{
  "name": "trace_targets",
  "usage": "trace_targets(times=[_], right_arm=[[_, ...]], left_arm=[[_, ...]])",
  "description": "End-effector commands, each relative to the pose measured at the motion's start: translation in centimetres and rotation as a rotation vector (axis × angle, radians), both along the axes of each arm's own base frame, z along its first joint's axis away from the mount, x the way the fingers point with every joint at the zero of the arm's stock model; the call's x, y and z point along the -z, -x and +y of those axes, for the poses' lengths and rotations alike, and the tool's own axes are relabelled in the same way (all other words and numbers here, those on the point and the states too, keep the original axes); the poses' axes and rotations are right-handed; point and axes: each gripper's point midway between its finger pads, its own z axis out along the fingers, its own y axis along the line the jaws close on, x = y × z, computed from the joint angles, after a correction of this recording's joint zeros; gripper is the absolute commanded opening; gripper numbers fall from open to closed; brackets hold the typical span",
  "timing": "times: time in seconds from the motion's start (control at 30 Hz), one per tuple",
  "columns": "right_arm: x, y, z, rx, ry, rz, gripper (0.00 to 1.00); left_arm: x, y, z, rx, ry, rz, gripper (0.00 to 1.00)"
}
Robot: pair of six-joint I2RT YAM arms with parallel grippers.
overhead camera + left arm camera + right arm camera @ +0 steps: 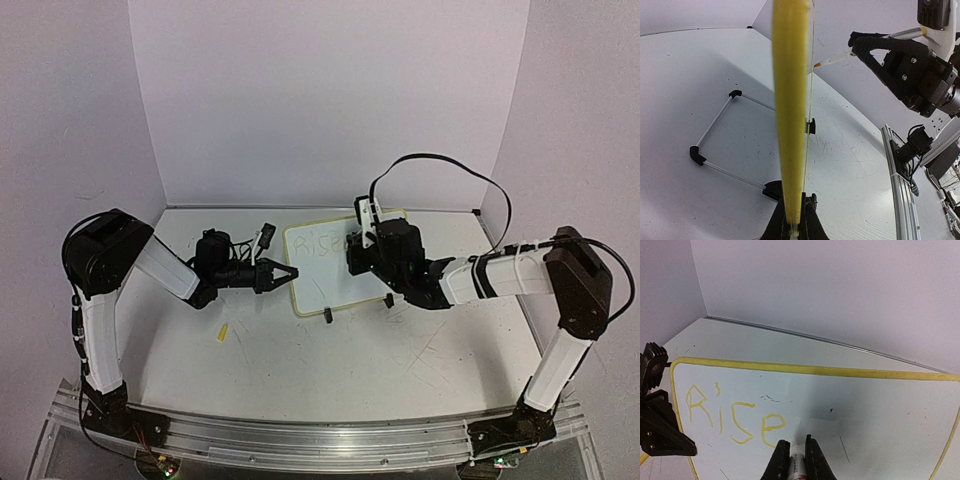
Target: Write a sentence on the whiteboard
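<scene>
White desk (350,380) carries everything. The whiteboard (325,285) stands propped near the middle, tilted back on its black clip feet (327,316), with its long axis running roughly left to right across the desk, between the two arms. The left claw (792,225) is clamped tight on the yellow rim (790,125) at the board's left short edge, so the left wrist view sees the board edge-on; that arm looks to be only steadying it. The right claw (794,455) is closed on a marker (796,469) and sits over the board face, upper middle. The tip is hidden under the fingers in its own view; from the left wrist view the orange tip is at or just off the face, and I can't tell if it touches. The word "Rise" (735,417) is written in yellow on the left half, with its last letter just left of the marker. Key relation, as a judgement: the blank board lies to the right of the right claw along the long axis, away from the left claw, so the next stroke goes rightward toward the right arm's own side. The right arm is the nearer one and the only one with the marker. The sentence looks barely begun, one word in. A small yellow scrap (222,332) lies on the desk left of the board, apart from it.
</scene>
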Motion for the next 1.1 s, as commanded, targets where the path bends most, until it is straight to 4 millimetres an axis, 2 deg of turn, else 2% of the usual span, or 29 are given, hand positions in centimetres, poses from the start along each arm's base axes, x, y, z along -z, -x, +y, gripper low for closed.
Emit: trace_targets(times=[0.0, 0.07, 0.13, 0.27, 0.7, 0.87, 1.07], right_arm=[[-7.7, 2.3, 0.3, -0.134, -0.152, -0.153, 0.0], [-9.0, 4.1, 0.7, -0.23, -0.193, -0.179, 0.0], [-8.9, 5.1, 1.2, -0.295, -0.196, -0.168, 0.0], [-7.1, 5.8, 0.9, -0.308, -0.175, -0.126, 0.0], [-5.6, 5.8, 0.4, -0.307, -0.04, -0.114, 0.0], [-5.3, 4.4, -1.0, -0.189, -0.025, -0.106, 0.0], [-3.9, 3.2, -1.1, -0.176, 0.008, -0.047, 0.0]], left_arm=[[0.8, -0.9, 0.4, -0.043, -0.051, 0.001, 0.0], [0.7, -0.8, 0.4, -0.04, -0.052, -0.004, 0.0], [0.5, -0.8, 0.5, -0.041, -0.055, -0.013, 0.0], [0.9, -0.9, 0.6, -0.05, -0.087, -0.017, 0.0], [1.2, -1.7, 0.7, -0.084, -0.125, -0.007, 0.0], [1.1, -1.9, 0.7, -0.116, -0.141, -0.016, 0.0], [1.2, -2.0, 0.9, -0.14, -0.155, -0.018, 0.0]])
